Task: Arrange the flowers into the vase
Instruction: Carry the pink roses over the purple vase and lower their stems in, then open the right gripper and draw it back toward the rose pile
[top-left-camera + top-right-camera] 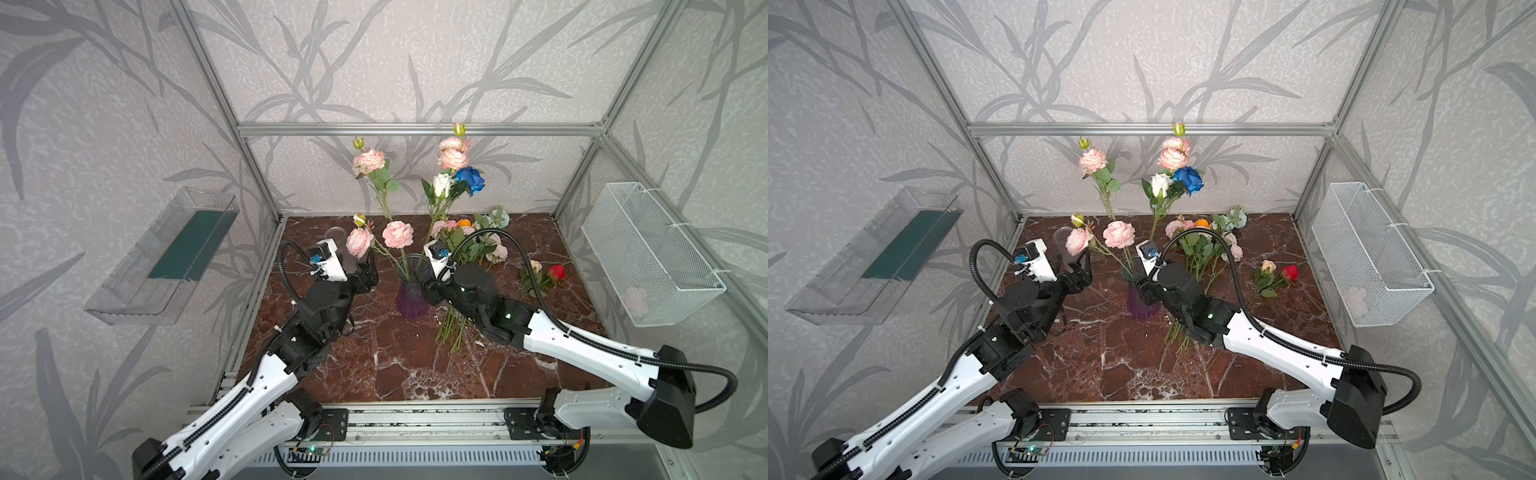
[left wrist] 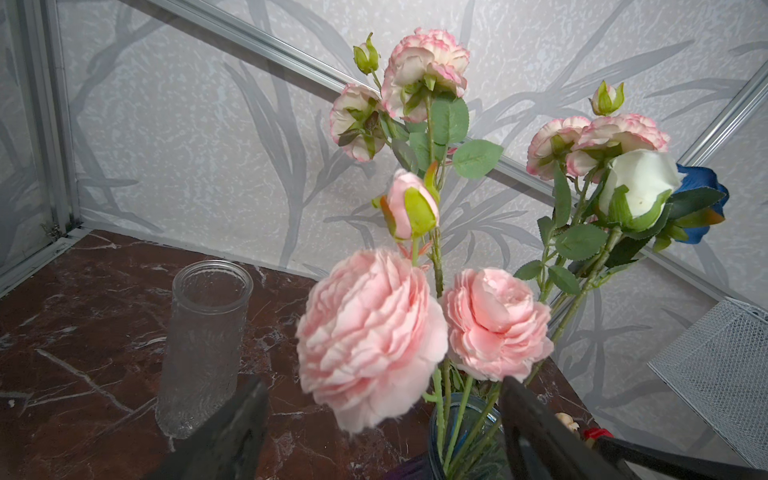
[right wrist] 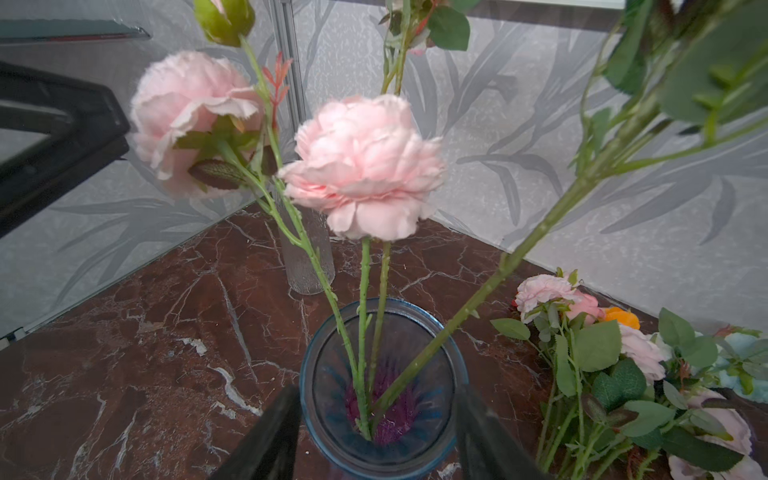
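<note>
Right claw (image 3: 374,390) spread astride the vase (image 3: 307,374).

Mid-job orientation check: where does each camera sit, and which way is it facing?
Both top views: high at the front, looking down and back over the marble table; left arm and right arm show, flanking the purple vase.
Left wrist: on the left arm, facing the pink blooms and clear jar; the left gripper shows, open.
Right wrist: on the right arm, looking down into the vase mouth; the right gripper shows, open.
Shared: both wrist views see the vase, pink blooms and jar.
</note>
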`<act>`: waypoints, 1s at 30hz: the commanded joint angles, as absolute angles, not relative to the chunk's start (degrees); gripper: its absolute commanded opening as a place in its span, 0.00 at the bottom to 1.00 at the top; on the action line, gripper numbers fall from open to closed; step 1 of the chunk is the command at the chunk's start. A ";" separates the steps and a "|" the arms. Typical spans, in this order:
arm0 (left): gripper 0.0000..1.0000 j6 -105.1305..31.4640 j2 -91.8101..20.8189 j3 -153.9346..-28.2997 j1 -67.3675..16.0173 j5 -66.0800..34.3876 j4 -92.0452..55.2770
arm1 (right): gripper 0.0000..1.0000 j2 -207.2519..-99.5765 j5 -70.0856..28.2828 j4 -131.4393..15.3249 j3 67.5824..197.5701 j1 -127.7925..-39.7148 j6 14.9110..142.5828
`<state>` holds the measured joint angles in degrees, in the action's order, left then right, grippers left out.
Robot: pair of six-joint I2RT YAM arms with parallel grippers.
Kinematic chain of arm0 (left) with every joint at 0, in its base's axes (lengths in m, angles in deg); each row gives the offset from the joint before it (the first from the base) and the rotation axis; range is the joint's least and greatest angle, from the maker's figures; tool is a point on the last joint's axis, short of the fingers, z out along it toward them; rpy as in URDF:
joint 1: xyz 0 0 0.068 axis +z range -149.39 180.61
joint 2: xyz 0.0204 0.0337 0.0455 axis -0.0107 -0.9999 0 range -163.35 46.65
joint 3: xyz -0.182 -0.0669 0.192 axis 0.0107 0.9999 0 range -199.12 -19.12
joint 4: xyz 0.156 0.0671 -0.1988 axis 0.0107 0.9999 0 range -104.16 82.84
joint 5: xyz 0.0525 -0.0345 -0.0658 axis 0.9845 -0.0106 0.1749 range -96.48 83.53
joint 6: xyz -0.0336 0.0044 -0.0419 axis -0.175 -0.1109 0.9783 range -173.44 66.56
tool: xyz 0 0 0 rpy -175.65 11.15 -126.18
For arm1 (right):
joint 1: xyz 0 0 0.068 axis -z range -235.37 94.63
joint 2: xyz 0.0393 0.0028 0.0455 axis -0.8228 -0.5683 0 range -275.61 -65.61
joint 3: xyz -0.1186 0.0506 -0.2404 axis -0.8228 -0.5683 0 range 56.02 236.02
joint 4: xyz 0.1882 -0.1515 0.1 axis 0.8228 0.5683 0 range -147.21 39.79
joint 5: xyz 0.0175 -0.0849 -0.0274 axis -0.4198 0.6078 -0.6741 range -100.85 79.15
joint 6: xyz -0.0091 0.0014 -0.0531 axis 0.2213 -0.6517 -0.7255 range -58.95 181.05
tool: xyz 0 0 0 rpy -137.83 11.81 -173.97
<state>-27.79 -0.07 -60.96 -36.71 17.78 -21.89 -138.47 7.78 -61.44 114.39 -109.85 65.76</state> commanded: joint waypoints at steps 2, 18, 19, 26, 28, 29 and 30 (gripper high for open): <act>0.86 -27.94 1.47 -62.82 -36.42 16.84 -21.55 | 0.57 -133.45 8.93 -60.35 112.87 -110.69 66.93; 0.76 -29.92 5.56 -63.73 -37.37 -6.74 -27.35 | 0.37 -121.68 -3.73 -49.84 97.47 -85.27 87.01; 0.75 -30.00 4.69 -64.05 -37.80 -9.54 -27.75 | 0.35 -122.43 -6.07 -49.65 96.50 -82.11 88.80; 0.73 -30.26 -3.53 -67.07 -45.85 -23.05 -27.14 | 0.32 -133.92 -22.12 -54.55 92.33 -68.67 94.42; 0.73 -31.15 -5.87 -68.27 -48.21 -25.01 -25.72 | 0.32 -138.55 -24.19 -54.43 93.89 -68.64 93.22; 0.73 -31.36 -6.88 -68.90 -49.04 -25.43 -24.66 | 0.32 -140.34 -24.78 -54.63 94.43 -68.58 93.22; 0.73 -31.60 -7.87 -69.48 -49.80 -25.47 -23.73 | 0.32 -142.18 -25.17 -54.82 94.93 -68.64 93.41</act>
<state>-29.93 -6.59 -66.51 -48.18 -20.06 -25.17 -139.35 -18.90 -53.07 92.29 -68.67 92.34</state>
